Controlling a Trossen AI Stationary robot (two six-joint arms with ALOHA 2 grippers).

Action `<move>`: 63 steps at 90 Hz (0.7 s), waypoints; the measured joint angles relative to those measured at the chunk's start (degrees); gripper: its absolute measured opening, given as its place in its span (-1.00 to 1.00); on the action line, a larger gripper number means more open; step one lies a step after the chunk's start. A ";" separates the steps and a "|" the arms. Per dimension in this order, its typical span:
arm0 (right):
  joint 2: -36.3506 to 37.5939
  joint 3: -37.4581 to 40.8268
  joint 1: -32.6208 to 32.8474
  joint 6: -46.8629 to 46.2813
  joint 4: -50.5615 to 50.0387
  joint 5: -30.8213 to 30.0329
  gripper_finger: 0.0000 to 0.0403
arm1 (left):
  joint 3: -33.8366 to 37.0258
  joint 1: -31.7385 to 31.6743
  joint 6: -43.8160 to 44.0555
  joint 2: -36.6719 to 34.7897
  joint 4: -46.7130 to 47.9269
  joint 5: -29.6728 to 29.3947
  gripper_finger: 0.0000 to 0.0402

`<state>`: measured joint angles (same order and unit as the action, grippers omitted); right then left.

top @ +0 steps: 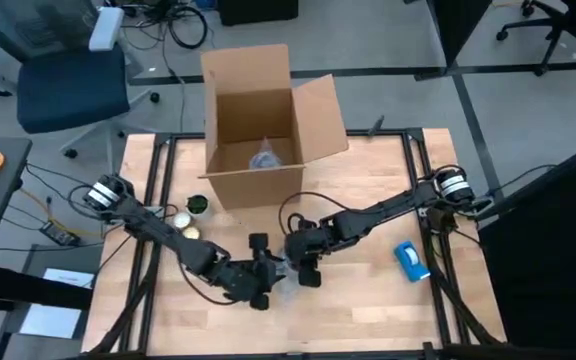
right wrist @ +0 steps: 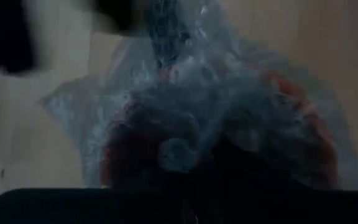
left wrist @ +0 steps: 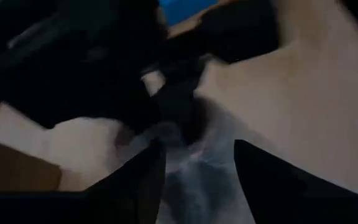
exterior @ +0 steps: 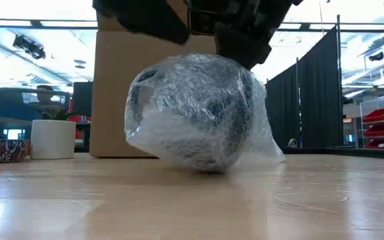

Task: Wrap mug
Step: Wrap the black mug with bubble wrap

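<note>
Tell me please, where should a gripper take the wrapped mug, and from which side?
Probably from above, across the round middle of the wrapped mug. It sits as a rounded bundle on the table; the loose bubble wrap flaring at its base would likely slip.

The wrapped mug [exterior: 199, 113] is sitting at the table's [top: 368, 310] front centre, with the left gripper [top: 261, 285] and right gripper [top: 303, 262] crowding it from both sides and above, so no free approach is showing there. Behind, the open box [top: 263, 130] is blocking the rear centre, and a white cup [exterior: 52, 139] and small jars [top: 190, 218] are standing to its left. Bare wood is lying open at the front right, apart from a blue object [top: 412, 260] near the right edge.
</note>
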<state>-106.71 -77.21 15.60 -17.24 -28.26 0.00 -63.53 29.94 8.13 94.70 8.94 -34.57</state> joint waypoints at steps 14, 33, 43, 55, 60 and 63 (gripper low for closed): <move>-0.26 -2.03 0.70 1.79 -2.05 0.23 -0.64 | -0.02 -1.76 0.08 2.26 -0.89 0.19 -0.14; -0.24 -3.52 0.80 2.52 -4.38 -0.21 -0.64 | -0.22 -2.17 1.30 5.80 -3.01 0.20 -0.14; -0.24 -3.52 0.93 2.85 -5.20 -0.17 -0.64 | -0.15 -2.22 1.30 6.92 -3.97 -0.15 -0.14; -0.19 -3.77 1.06 2.70 -6.92 -0.19 -0.64 | -0.15 -2.55 1.30 6.92 -4.30 0.28 -0.14; -0.14 -3.87 1.06 2.50 -7.86 -0.03 -0.64 | -0.09 -2.61 0.89 6.96 -5.52 0.39 -0.14; -0.14 -3.87 1.03 2.51 -8.27 0.13 -0.64 | -0.04 -2.61 0.36 7.00 -6.43 0.80 -0.14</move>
<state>-106.85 -81.08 16.63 -14.73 -36.54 0.13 -63.57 27.33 8.50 101.71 2.51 -33.78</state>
